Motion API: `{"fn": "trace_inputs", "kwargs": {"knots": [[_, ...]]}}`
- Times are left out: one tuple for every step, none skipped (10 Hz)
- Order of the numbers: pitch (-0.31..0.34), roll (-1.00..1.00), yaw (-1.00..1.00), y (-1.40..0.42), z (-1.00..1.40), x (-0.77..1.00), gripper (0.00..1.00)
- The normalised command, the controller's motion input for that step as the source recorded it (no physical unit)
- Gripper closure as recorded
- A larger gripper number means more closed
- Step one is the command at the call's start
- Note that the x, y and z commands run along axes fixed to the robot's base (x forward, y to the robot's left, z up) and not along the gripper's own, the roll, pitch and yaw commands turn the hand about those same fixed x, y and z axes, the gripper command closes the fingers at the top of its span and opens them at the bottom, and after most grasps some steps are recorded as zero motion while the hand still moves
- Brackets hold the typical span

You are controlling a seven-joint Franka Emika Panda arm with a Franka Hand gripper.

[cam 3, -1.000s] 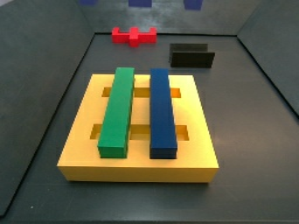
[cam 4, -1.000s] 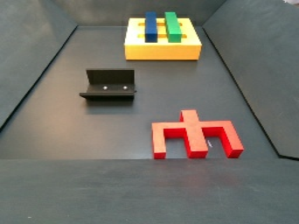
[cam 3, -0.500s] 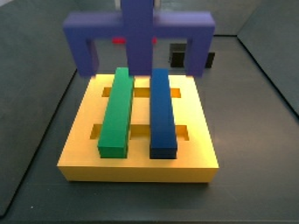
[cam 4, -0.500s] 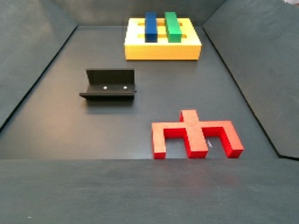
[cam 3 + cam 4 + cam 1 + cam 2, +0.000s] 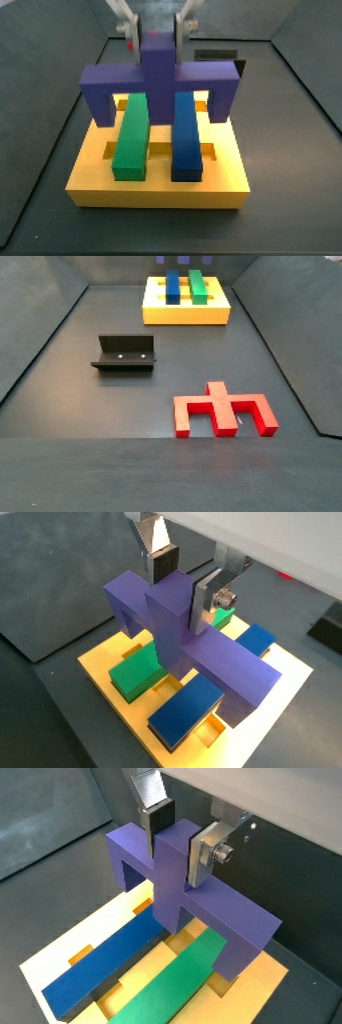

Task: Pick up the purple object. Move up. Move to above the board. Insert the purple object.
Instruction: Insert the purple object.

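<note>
My gripper (image 5: 158, 35) is shut on the central stem of the purple object (image 5: 158, 75), a wide bridge-shaped piece with its two legs pointing down. Both wrist views show the dark pads clamping the stem, gripper (image 5: 185, 582) and gripper (image 5: 181, 838). The purple object (image 5: 187, 642) (image 5: 167, 868) hangs crosswise over the far part of the yellow board (image 5: 160, 195) (image 5: 100, 662) (image 5: 60, 953) (image 5: 187, 316). It spans the green bar (image 5: 131, 125) and the blue bar (image 5: 187, 125). Its legs are still above the bars.
The dark fixture (image 5: 124, 353) stands on the floor away from the board and shows partly behind the purple piece, fixture (image 5: 221, 62). A red branched piece (image 5: 225, 409) lies flat near the opposite end of the floor. Dark walls enclose the floor.
The purple object, only its tips showing a second ago, came into view over the board's far end and has since dropped lower and nearer the bars, with the gripper now visible above it.
</note>
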Motion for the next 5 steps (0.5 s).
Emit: {"fn": "trace_inputs", "kwargs": {"knots": [[-0.001, -0.08, 0.00, -0.03, -0.25, 0.00, 1.00], [0.000, -0.05, 0.00, -0.11, -0.21, 0.00, 1.00], [0.000, -0.07, 0.00, -0.17, -0.20, 0.04, 1.00], [0.000, -0.15, 0.00, -0.09, -0.07, 0.12, 1.00], [0.000, -0.22, 0.00, 0.00, -0.17, 0.05, 1.00]]}}
